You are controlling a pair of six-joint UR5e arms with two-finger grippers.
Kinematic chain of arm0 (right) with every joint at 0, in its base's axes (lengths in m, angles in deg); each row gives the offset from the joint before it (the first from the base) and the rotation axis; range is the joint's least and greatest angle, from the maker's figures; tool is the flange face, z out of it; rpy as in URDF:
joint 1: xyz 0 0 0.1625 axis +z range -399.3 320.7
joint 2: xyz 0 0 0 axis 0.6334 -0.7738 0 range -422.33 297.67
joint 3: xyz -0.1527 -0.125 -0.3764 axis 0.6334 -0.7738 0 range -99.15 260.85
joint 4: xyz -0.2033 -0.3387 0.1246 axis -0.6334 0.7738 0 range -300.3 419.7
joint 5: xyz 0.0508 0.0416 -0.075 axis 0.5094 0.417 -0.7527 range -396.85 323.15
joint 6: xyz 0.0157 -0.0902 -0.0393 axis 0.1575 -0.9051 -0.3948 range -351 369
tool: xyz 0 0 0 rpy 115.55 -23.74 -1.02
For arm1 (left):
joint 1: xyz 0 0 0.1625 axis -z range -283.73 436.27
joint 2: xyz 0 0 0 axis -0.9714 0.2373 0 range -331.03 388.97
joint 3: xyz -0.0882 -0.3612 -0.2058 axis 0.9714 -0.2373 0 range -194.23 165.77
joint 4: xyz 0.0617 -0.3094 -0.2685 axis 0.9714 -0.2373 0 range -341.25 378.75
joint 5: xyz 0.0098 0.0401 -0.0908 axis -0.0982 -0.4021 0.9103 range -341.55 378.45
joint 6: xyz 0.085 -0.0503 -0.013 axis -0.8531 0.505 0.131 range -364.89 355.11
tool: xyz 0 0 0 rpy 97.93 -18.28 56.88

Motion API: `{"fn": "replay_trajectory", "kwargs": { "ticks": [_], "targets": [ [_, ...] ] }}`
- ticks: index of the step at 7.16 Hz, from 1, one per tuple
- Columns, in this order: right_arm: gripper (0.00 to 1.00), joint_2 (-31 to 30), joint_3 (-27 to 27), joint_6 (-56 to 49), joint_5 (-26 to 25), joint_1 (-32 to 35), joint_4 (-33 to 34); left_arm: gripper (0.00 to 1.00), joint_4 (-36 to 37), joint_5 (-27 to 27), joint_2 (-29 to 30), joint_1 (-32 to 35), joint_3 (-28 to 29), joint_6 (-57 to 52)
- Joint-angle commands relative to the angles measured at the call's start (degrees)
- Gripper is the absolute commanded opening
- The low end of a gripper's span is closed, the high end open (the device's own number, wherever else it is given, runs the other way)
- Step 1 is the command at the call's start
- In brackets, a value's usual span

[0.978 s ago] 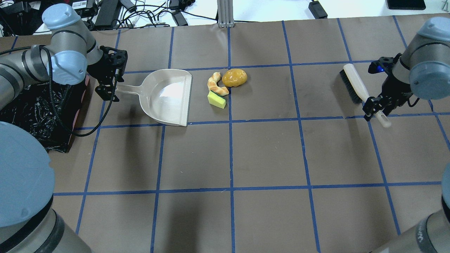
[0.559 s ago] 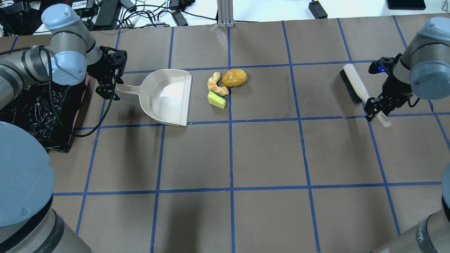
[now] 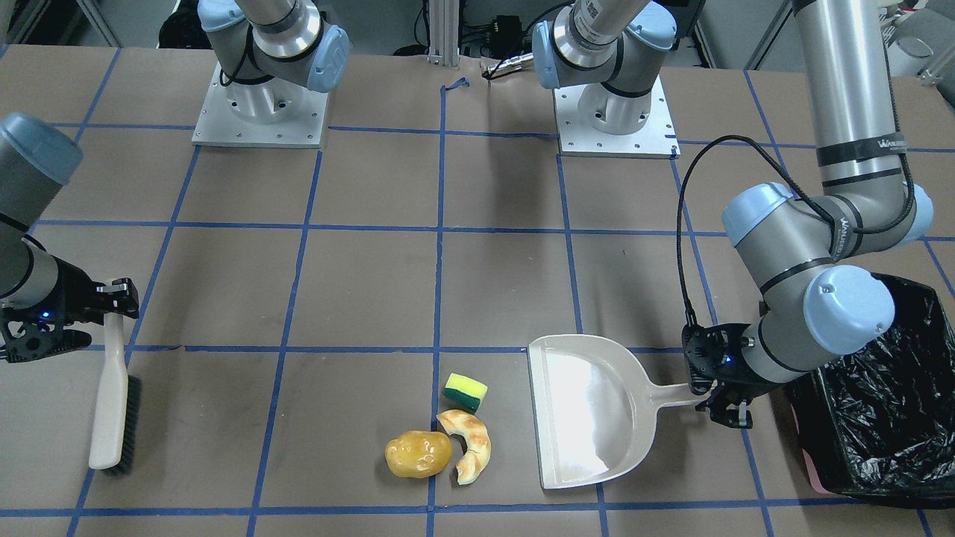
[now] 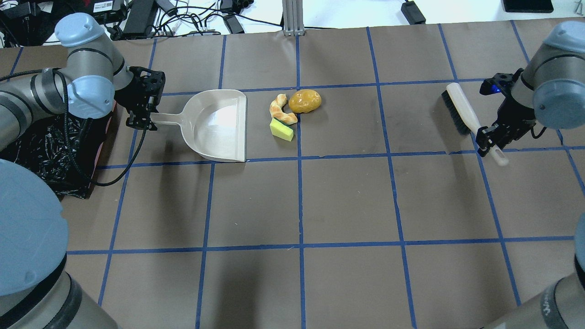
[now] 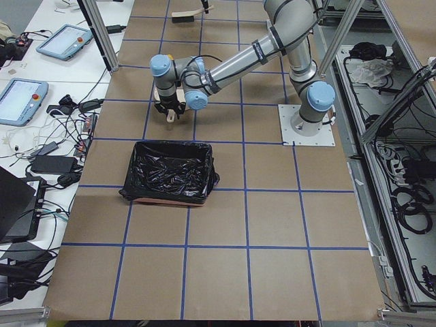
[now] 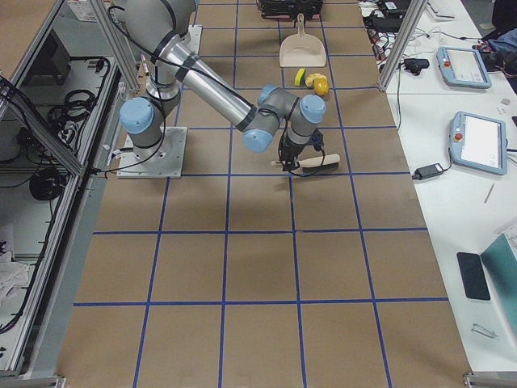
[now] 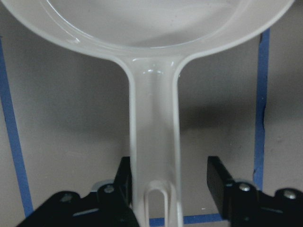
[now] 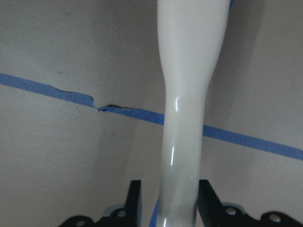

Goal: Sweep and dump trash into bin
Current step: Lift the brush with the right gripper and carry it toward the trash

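Glossy potato (image 4: 305, 101), curved tan bread (image 4: 282, 111), green-backed yellow sponge (image 4: 281, 129) lie together.

Smooth glossy plastic dustpan (image 4: 219, 128); bin (image 3: 880, 425) in crinkly shiny black plastic; glossy potato (image 4: 305, 101); matt brown paper table cover (image 4: 347, 196)

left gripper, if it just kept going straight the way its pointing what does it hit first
Probably the dustpan handle, which lies between its open fingers. The left gripper points down at the table, so its fingertips would touch that on either side; which comes first is hard to judge.
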Motion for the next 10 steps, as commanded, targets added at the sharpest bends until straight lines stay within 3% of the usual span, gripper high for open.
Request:
{"fn": "replay_trajectory", "kwargs": {
  "ticks": [1,2,3,4,7,10],
  "targets": [
    [0.1,0.06,-0.22,-0.06,0.09,0.0,-0.25,0.13,0.54,-0.02,-0.26,-0.01,0.43,0.02],
    [0.0,0.06,-0.31,-0.06,0.0,0.0,-0.34,0.24,0.45,-0.11,-0.08,-0.01,0.44,0.2],
    [0.0,0.06,-0.4,0.12,0.09,0.0,-0.51,0.16,0.54,0.15,-0.17,-0.01,0.52,0.11],
    [0.0,-0.11,-0.4,0.21,0.18,0.0,-0.6,0.0,0.45,0.16,-0.17,-0.01,0.7,0.2],
    [0.0,-1.95,-1.71,11.59,2.79,2.01,-4.02,0.0,0.37,-0.28,0.18,0.61,1.05,0.64],
    [0.0,-3.1,-2.15,21.53,4.57,10.77,-3.6,0.0,-1.56,-4.31,0.97,3.23,4.12,3.17]
  ]
}}
